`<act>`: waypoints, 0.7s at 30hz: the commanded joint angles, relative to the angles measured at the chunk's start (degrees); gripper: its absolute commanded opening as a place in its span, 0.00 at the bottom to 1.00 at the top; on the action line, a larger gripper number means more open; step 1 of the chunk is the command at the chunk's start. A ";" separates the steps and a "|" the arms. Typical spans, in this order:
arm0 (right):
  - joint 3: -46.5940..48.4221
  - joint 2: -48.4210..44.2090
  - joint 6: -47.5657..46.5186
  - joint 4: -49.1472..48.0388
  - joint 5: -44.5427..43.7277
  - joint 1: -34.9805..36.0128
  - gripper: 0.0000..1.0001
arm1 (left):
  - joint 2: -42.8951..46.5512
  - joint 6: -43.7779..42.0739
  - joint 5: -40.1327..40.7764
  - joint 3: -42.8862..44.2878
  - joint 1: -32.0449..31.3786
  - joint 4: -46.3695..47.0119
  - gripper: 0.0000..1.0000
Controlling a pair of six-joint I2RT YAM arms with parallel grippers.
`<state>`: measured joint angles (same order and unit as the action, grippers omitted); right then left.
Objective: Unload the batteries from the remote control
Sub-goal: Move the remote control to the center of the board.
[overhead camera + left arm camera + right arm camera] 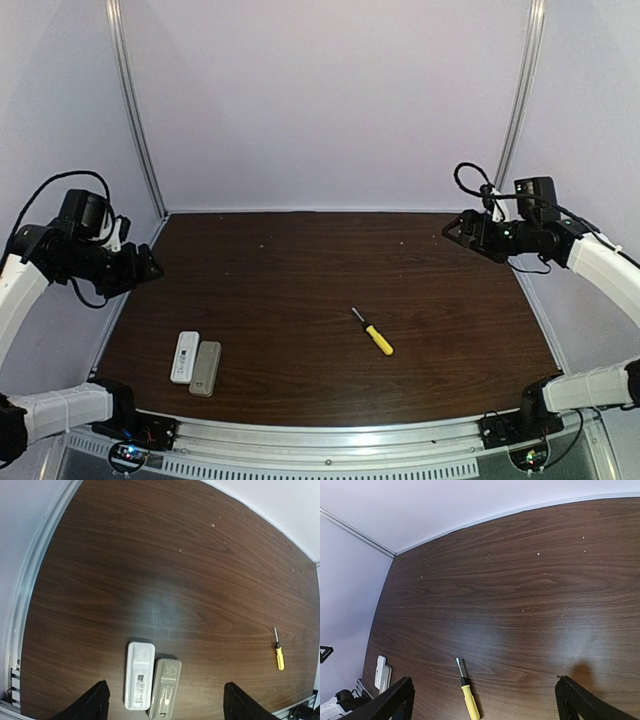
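Brown table (pixel 320 270), white remote (pixel 139 682) large from left wrist, tiny from right

tbl (pixel 300 250) dark wood | white remote (pixel 185 356) + beige remote (pixel 205 368) side-by-side, near-L | screwdriver (pixel 374 333) ctr-R

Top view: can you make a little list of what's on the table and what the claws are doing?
table: dark brown wood
white remote: near left side, lying flat
grey remote: close beside the white one
screwdriver: yellow handle, near the middle
left claw: open, in the air, empty
right claw: open, in the air, empty
batteries: none in sight
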<state>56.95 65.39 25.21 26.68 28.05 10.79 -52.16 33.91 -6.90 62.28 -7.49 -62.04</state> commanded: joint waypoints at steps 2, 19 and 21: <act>1.41 -0.37 -2.43 4.79 -3.21 3.07 1.00 | 1.21 5.92 1.20 -3.55 -7.62 -2.49 0.78; -0.20 -2.71 -3.48 10.90 -8.25 7.26 1.00 | -11.96 16.11 7.42 -8.49 -32.00 4.34 0.75; -0.47 -3.24 -3.59 11.41 -8.65 7.28 1.00 | -13.99 17.24 8.56 -8.60 -33.41 4.93 0.75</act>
<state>57.06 64.14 22.39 35.73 22.28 17.67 -63.26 46.76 -1.91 54.48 -38.48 -60.95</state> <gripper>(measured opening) 0.996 0.748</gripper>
